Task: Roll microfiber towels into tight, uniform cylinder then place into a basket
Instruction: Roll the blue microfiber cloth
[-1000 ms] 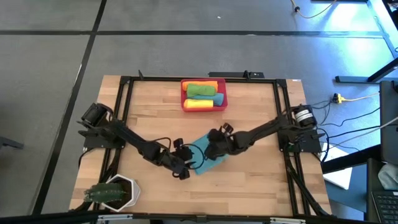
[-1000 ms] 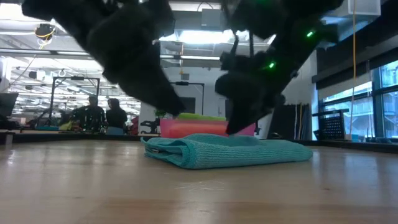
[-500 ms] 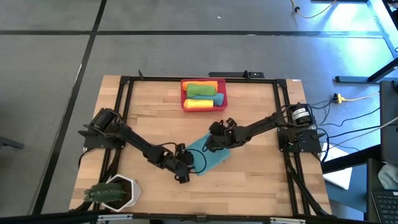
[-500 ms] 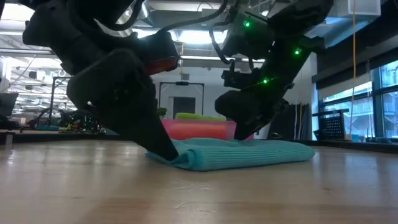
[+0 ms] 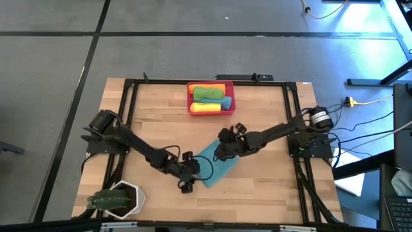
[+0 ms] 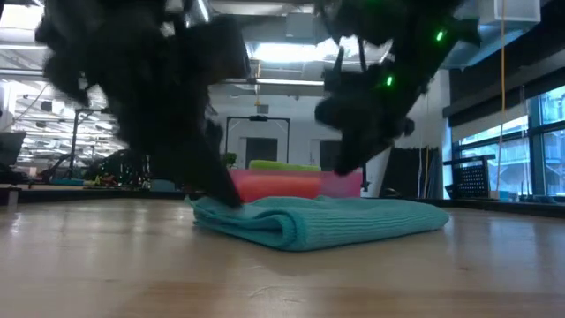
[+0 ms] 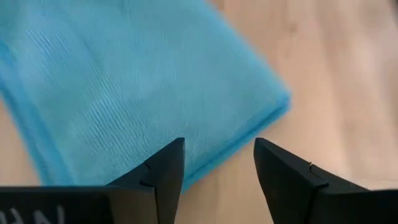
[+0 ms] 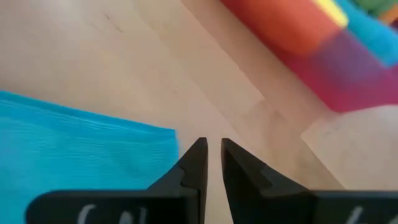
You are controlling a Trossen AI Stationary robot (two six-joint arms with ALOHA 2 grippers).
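A teal microfiber towel, folded into a flat band, lies mid-table. My left gripper is open at the towel's near-left edge; one finger stands over the cloth, the other over bare wood. My right gripper hovers just above the towel's far corner. A narrow gap shows between its fingers, with nothing in it. The red-pink basket stands at the far middle, holding rolled orange, green, yellow and teal towels. My left gripper comes at the towel slanting down from the table's left. One fingertip lies over the towel's near-left edge, and in the low view the finger meets the towel's left end. The other fingertip is off the cloth. The towel lies flat on the table.
A white hexagonal pot with a green plant stands at the near-left corner. A black frame runs round the tabletop. Bare wood lies between the towel and the basket and along the near edge.
My left gripper has come down from above the towel onto its left end. That end now lies flatter and reaches farther toward the table's left edge. My right gripper, which was down on the towel's far part, has risen clear of it.
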